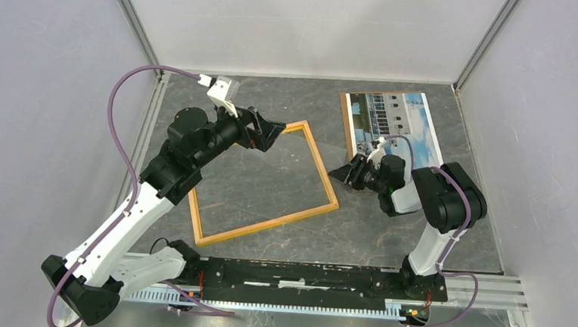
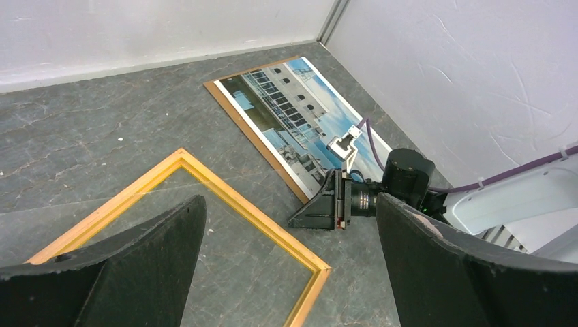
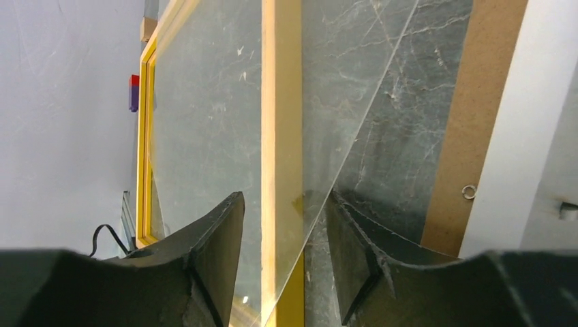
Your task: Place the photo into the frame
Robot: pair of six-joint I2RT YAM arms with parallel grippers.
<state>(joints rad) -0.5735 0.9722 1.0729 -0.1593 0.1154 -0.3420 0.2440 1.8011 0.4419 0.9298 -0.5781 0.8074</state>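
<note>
Orange-yellow frame (image 1: 267, 223) lies flat, left end effector (image 1: 271, 136) wide above it, right end effector (image 1: 340, 173) narrowly parted, photo (image 1: 402, 121) nearby.

The frame (image 1: 267, 223) lay flat on the table (image 1: 275, 94), in the middle and a little to the left. The photo (image 1: 398, 125) lay near the far right corner, on top of a board (image 1: 346, 129) whose left edge showed beside it. A clear sheet (image 3: 204, 122) lay over the frame, and its edge crossed the frame's right rail at an angle. The left gripper (image 1: 271, 134) was above the frame's far corner. The right gripper (image 1: 340, 174) was just beside the right rail, between the frame and the photo.
</note>
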